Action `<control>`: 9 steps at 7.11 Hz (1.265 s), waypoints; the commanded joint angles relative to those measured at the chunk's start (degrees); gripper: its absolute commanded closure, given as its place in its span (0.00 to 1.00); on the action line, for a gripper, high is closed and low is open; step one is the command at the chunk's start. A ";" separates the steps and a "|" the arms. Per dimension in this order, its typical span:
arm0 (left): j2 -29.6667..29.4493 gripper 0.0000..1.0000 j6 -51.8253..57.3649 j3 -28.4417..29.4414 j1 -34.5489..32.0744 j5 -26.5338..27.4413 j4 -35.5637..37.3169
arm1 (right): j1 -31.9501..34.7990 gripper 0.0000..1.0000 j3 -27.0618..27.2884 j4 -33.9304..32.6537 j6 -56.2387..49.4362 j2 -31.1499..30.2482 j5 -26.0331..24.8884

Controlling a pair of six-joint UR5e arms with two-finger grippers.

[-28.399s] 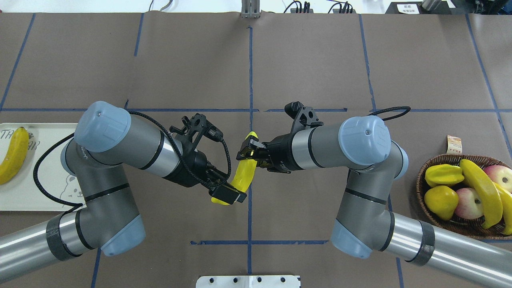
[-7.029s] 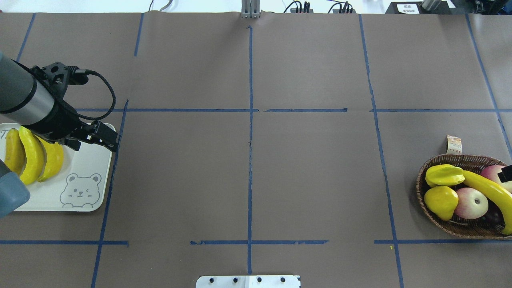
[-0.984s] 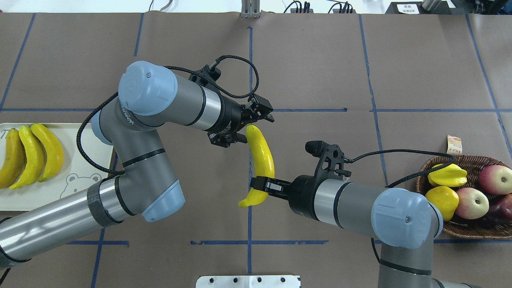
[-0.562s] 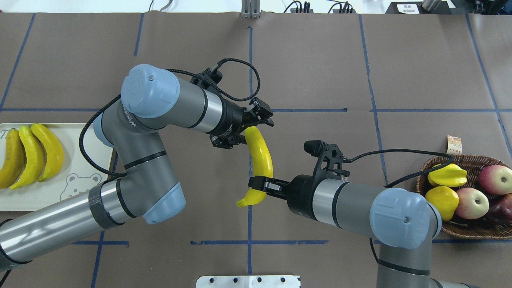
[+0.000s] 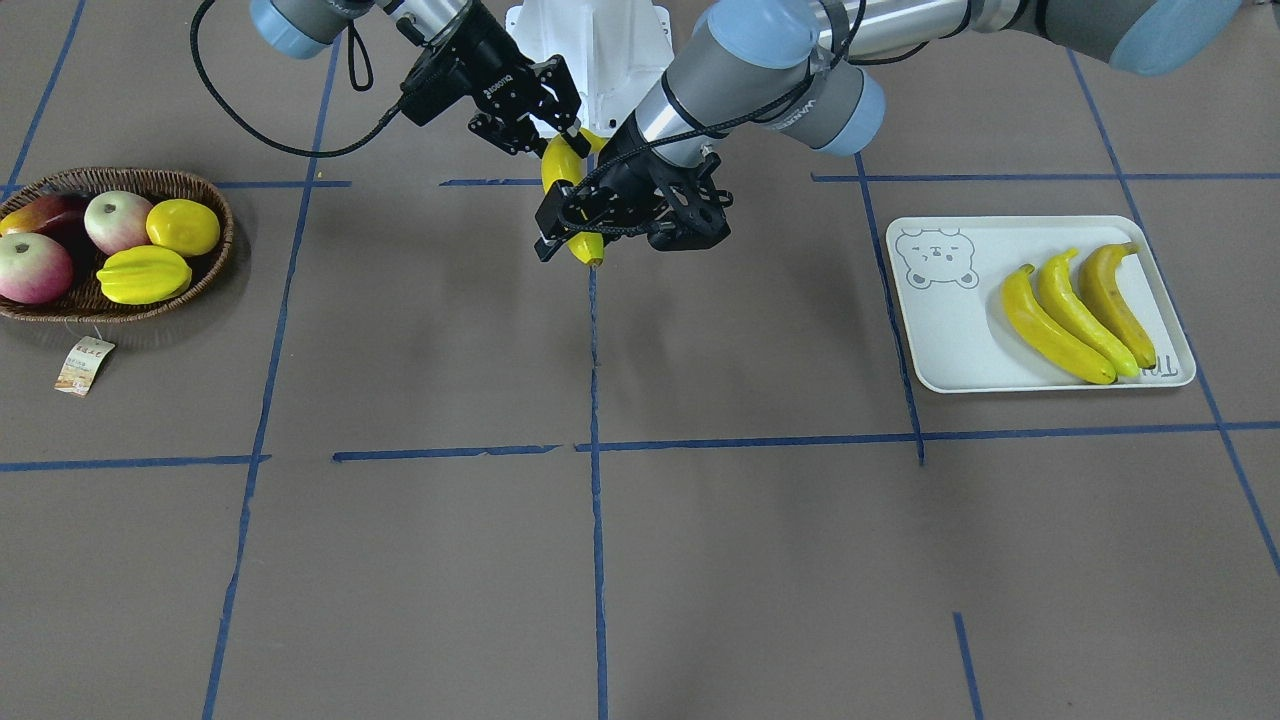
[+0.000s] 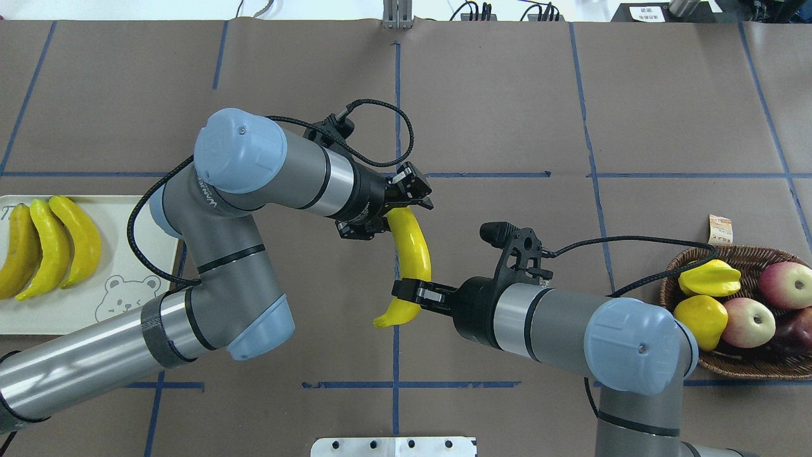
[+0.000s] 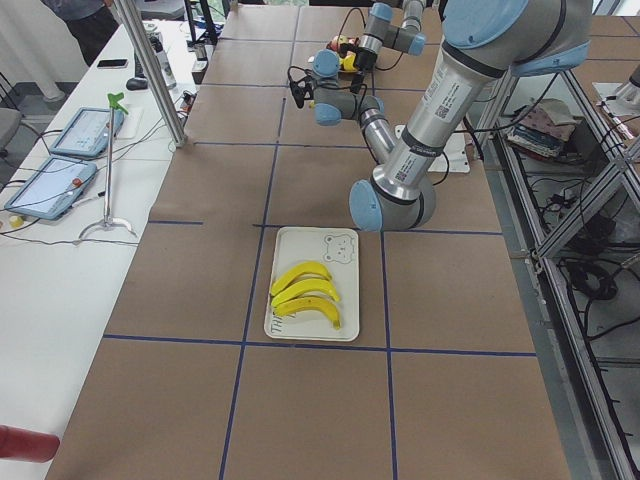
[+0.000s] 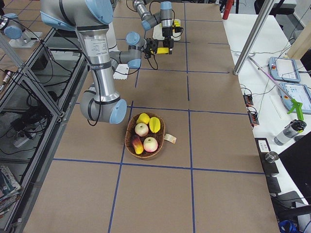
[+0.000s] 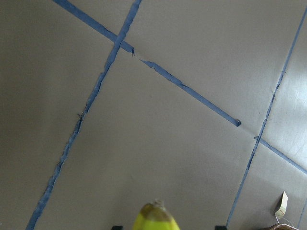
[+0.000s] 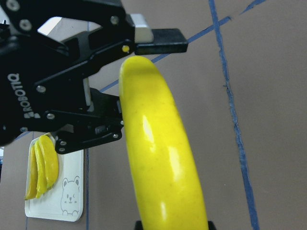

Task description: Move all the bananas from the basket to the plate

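Currently right gripper [image 6: 412,293] pinches banana [image 6: 412,251] low down, left gripper [image 6: 388,208] spread around its top. Risk: right lets go early, smooth banana drops onto table [image 6: 507,95].

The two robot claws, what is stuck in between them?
A yellow banana, seen from overhead. The right gripper is shut on its lower part; the left gripper has open fingers around its top end.

the overhead view looks down on the table [image 6: 495,95] from behind the robot [image 5: 600,30]; the front view faces it from across, steeply down. two side views look along the table from either end, farther off. both wrist views sit close and share the banana [image 10: 158,158]. overhead, front and left-end views share the plate [image 5: 950,335].
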 commanded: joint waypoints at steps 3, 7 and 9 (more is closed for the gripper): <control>0.39 0.45 0.45 -0.21 0.00 -0.10 -0.07 | 0.25 0.94 -0.12 0.01 -0.20 -0.07 0.00; 0.39 0.47 0.45 -0.21 0.00 -0.10 -0.07 | 0.51 0.94 -0.12 0.01 -0.29 -0.07 0.08; 0.48 0.65 0.45 -0.47 0.00 -0.10 -0.07 | 0.60 0.94 -0.12 0.01 -0.29 -0.07 0.00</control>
